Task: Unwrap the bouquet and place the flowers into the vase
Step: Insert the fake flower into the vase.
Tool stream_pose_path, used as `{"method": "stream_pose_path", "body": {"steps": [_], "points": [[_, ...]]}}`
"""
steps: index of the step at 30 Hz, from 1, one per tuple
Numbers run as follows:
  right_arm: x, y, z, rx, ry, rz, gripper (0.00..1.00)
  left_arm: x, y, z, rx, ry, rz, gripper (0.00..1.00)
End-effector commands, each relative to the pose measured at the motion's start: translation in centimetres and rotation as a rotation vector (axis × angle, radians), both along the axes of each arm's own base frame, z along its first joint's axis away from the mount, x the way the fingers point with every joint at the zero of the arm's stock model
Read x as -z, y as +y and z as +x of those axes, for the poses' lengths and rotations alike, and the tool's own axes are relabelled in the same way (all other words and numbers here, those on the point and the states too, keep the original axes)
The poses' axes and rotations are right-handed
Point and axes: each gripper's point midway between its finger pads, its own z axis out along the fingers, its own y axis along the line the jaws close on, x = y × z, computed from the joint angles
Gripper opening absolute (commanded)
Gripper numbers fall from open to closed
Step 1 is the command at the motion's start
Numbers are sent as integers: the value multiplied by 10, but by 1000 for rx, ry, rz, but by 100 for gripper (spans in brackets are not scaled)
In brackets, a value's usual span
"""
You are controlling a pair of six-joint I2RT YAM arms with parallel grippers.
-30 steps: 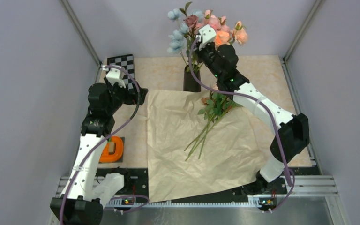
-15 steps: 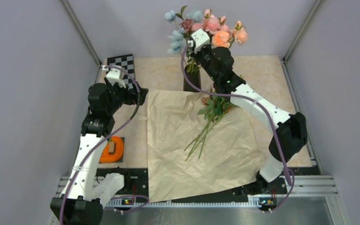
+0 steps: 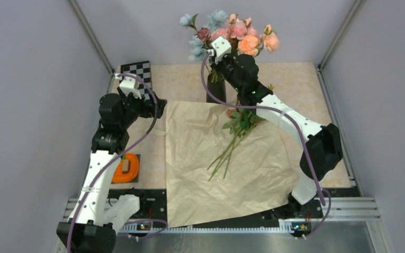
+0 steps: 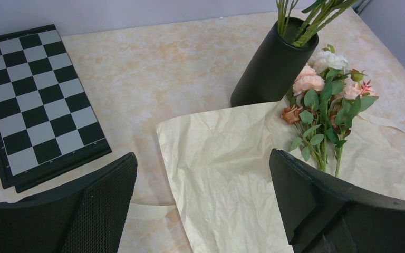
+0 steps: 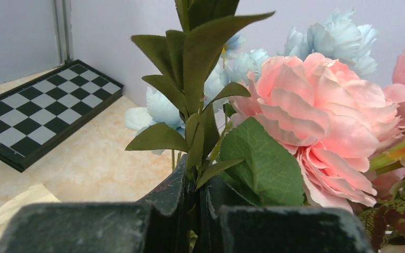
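The flowers (image 3: 238, 122) (image 4: 324, 100), cream, pink and mauve roses on long green stems, lie loose on the unfolded tan wrapping paper (image 3: 216, 174) (image 4: 227, 158); no wrapped bouquet remains. The black vase (image 3: 215, 91) (image 4: 271, 71) stands upright at the paper's far edge with green stems in it. Above it, my right gripper (image 3: 214, 69) (image 5: 200, 184) is shut on a leafy stem (image 5: 200, 79) of the taller pink, orange and pale-blue bunch (image 3: 232, 36) (image 5: 316, 110). My left gripper (image 3: 158, 108) (image 4: 203, 155) hangs open over the paper's far left corner, holding nothing.
A folded chessboard (image 3: 140, 73) (image 4: 37, 100) lies at the far left. An orange object (image 3: 126, 167) sits by the left arm. Pale ribbon strips (image 4: 147, 211) lie beside the paper. Grey walls close in on three sides.
My right gripper has shifted left with the tall bunch, whose blooms lean further left over the vase. The left arm, the paper and the loose flowers have stayed put.
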Motion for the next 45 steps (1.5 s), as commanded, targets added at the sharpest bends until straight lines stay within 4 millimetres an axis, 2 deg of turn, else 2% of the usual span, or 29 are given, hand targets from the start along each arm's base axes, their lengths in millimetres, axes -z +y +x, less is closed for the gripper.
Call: {"method": "stream_pose_path", "body": {"steps": [1,5,8,21,24,31,32,33,36,42,45], "points": [[33,17,-1,-48,86,-11,0,-14,0,1,4,-60,-13,99],[43,18,-1,-49,113,-3,0,-15,0,1,2,-60,-14,99],[41,17,-4,-50,122,17,0,-15,0,0,1,-61,-13,99],[25,12,-20,-80,119,77,28,-18,1,-1,-1,-70,-13,99],[21,12,-25,-97,113,92,37,-18,1,-2,-1,-71,-13,99],[18,8,-36,-112,108,92,48,-18,1,-2,0,-72,-14,99],[17,-1,-31,-93,106,92,50,-19,0,-3,1,-73,-15,99],[16,6,-39,-112,104,91,53,-19,0,-3,2,-74,-15,99],[13,3,-45,-112,101,94,59,-19,0,-3,3,-74,-17,99],[5,-7,-55,-93,98,122,65,-19,0,-3,4,-75,-19,99],[4,-16,-54,-43,119,147,66,-19,-1,-3,6,-75,-20,99]]}}
